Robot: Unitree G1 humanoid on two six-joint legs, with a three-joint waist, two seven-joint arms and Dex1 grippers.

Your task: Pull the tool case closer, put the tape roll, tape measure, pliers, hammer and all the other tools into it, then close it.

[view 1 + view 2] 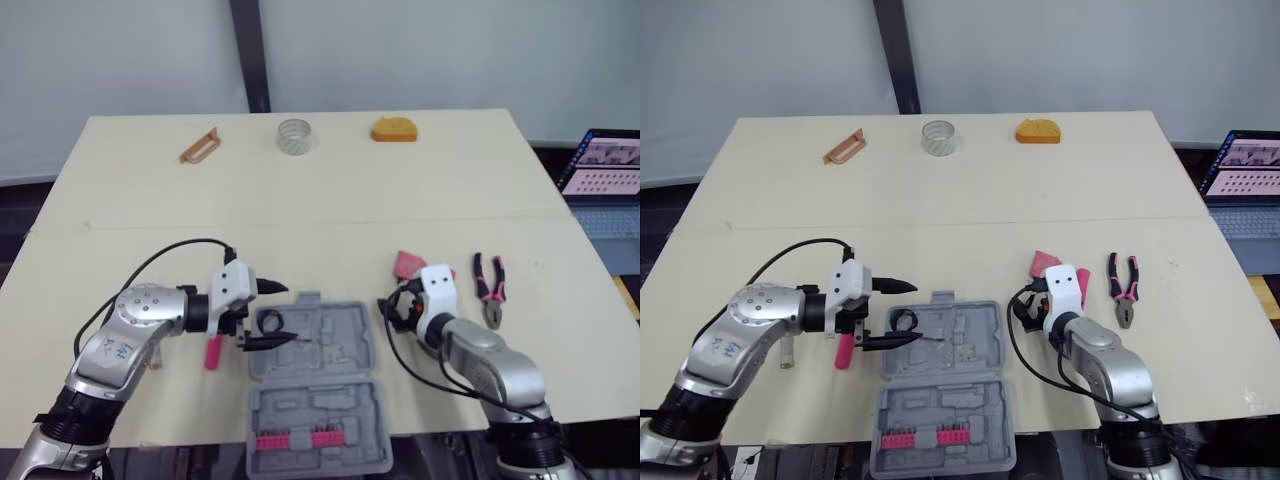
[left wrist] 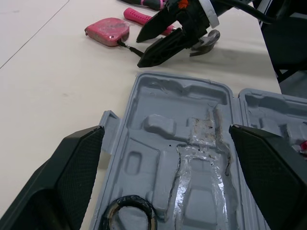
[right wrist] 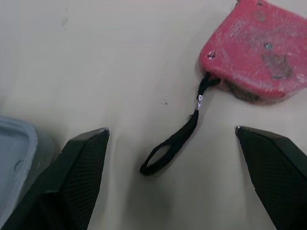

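The grey tool case (image 1: pixel 340 400) lies open at the table's front edge. A black tape roll (image 1: pixel 270 322) rests in the left corner of its far half. My left gripper (image 1: pixel 280 314) is open at that corner, its fingers high over the roll (image 2: pixel 128 211). My right gripper (image 1: pixel 392 308) is open just right of the case, low over the black strap (image 3: pixel 177 143) of the pink tape measure (image 3: pixel 259 62). Pink-handled pliers (image 1: pixel 490 288) lie further right. A hammer head (image 2: pixel 207 40) shows behind the right gripper.
A pink-handled tool (image 1: pixel 213 352) lies left of the case under my left wrist. At the far edge stand a clear tape roll (image 1: pixel 295 135), an orange object (image 1: pixel 394 130) and a brown tool (image 1: pixel 200 147). A laptop (image 1: pixel 605 170) sits off the table's right side.
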